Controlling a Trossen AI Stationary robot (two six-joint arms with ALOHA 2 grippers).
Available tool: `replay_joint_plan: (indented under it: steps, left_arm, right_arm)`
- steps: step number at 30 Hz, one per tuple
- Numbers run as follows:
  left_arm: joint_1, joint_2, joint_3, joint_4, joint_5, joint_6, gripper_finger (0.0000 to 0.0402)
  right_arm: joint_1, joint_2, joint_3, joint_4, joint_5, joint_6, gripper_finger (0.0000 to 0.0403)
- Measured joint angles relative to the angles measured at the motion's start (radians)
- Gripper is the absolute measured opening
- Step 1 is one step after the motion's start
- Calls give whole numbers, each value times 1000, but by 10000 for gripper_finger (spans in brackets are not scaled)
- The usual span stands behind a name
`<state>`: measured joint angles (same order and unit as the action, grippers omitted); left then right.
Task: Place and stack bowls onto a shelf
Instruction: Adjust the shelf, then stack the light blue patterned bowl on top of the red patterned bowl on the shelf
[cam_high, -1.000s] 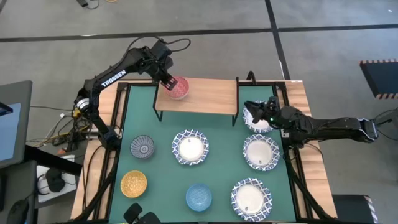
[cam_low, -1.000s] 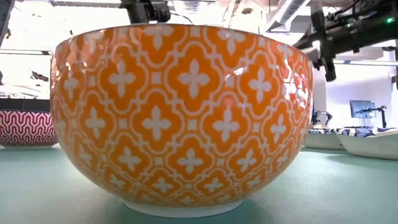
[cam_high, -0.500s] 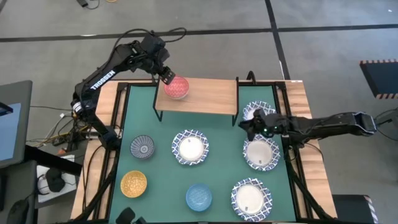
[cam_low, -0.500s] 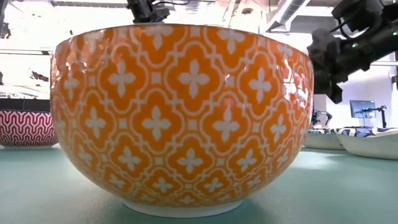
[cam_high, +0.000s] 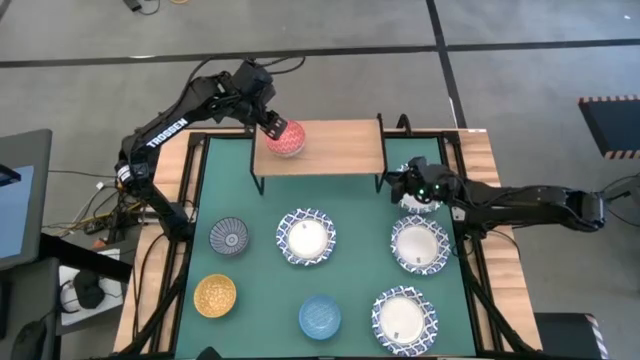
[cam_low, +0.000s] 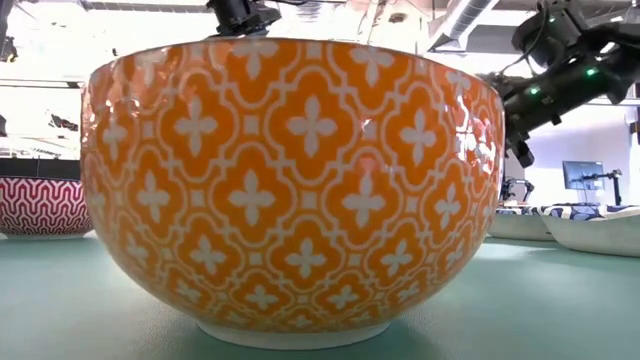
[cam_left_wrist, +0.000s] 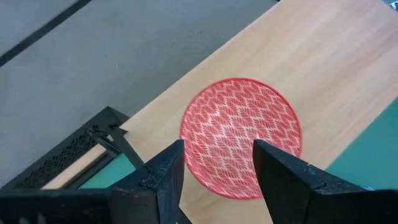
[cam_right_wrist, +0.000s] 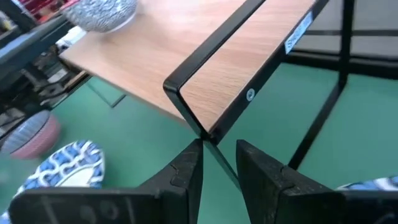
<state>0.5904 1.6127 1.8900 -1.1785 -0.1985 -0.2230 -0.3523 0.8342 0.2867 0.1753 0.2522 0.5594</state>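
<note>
High view: at the upper left of the frame your left gripper hangs over the red bowl, which sits on the left end of the shelf, its plank set along the top edge of the green table. The left wrist view shows its fingers spread apart above the bowl and gripping nothing, so the bowl looks placed and let go. The left arm arches up from the table's left edge and bends down over the shelf. On the table lie the grey-blue bowl, the yellow-orange bowl and the light blue bowl, then four wide white bowls: one at centre, three in a column at right. Low view: the light blue bowl, orange-patterned on its outside, fills the frame, hiding most else. At centre right your right gripper stretches flat from the right edge, beside the top white bowl, probably to shift the shelf. Its fingers stand slightly apart, gripping the shelf's black frame at its corner.
</note>
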Motion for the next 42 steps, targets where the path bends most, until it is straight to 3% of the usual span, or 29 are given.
replay_joint_plan:
  steps: [6,9,12,17,23,30,36,42]
  left_arm:
    - [-93,-3,0,-32,-24,-88,174]
    - [-169,-11,0,-83,-79,-129,174]
    - [-260,-12,0,-153,-142,-139,174]
    - [-412,-13,-79,-191,-199,-51,170]
    - [-560,-29,-290,-132,-152,-83,157]
    - [-774,-196,-628,95,-75,-271,143]
    - [-910,-336,-792,429,-76,-429,142]
    - [-1007,-357,-896,738,-75,-371,142]
  right_arm:
    - [-49,-5,0,5,-129,-2,120]
    - [-3,-2,0,1,-219,34,121]
    - [88,-2,0,-2,-241,62,126]
    - [290,12,0,-8,-178,162,134]
    - [566,118,79,-61,76,352,135]
    - [745,424,341,-209,191,512,135]
    - [825,691,586,-301,171,571,144]
    - [861,881,794,-309,73,524,193]
